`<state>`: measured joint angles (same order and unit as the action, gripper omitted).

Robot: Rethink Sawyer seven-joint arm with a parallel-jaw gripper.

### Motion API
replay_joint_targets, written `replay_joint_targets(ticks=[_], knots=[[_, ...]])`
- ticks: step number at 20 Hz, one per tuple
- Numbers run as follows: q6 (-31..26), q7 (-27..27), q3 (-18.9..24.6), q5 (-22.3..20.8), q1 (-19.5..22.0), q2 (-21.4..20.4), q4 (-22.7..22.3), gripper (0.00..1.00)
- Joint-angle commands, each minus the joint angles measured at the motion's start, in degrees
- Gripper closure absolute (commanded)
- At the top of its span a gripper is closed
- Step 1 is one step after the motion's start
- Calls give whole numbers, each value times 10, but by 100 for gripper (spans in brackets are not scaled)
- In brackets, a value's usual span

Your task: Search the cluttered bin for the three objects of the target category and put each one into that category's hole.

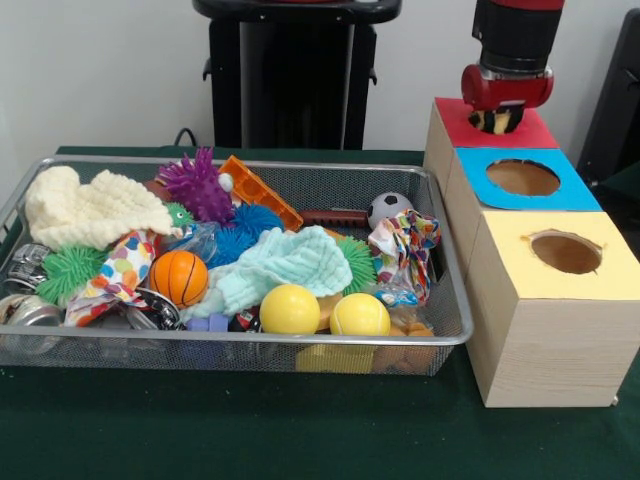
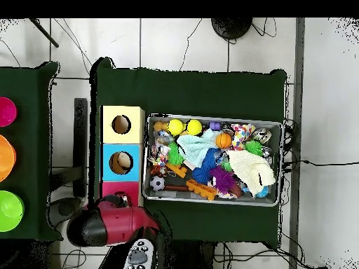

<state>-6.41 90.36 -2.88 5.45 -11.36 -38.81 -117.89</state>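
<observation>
Dark green cloth covers your counter (image 1: 300, 430), with a pale wall behind it and, from above, a light tiled floor crossed by cables.

Your bin (image 1: 452, 335) fills the left and centre of the front view: a wide, shallow tray of silver wire mesh with a rounded metal rim, heaped with clutter. You can pick out a cream cloth (image 1: 85, 207) at its upper left, a purple spiky ball (image 1: 195, 185), an orange basketball (image 1: 180, 277), a mint cloth (image 1: 280, 265), two yellow balls (image 1: 290, 309) along the lower edge, and a small soccer ball (image 1: 389, 207) at the upper right.

To the right of the bin stand three wooden boxes in a row, topped yellow (image 1: 560, 255), blue (image 1: 525, 180) and red (image 1: 495, 130), each touching the next. Yellow and blue show round holes; the red box's hole is partly hidden behind the arm.

Your tool (image 1: 496, 120) reaches into the hole in the red top, at the upper right of the frame. Something pale and dark shows at its tip, but you cannot tell what it is, nor whether the tool is open or closed. From above, the arm covers it partly.

Items under the cloths stay hidden.
</observation>
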Motion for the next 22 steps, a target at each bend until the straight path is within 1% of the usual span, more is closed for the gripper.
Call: replay_joint_targets(ticks=[1,4,5,9,10,12,20,22], knots=[[13,126,21,29,2,51,40,100],[8,118,18,26,3,48,43,100],[2,120,24,29,9,47,39,0],[-7,117,6,27,1,40,43,0],[-9,127,-1,35,-4,35,39,0],[-30,128,-9,39,-12,28,38,0],[-77,105,1,39,4,-1,40,0],[-90,100,19,42,22,-13,35,0]])
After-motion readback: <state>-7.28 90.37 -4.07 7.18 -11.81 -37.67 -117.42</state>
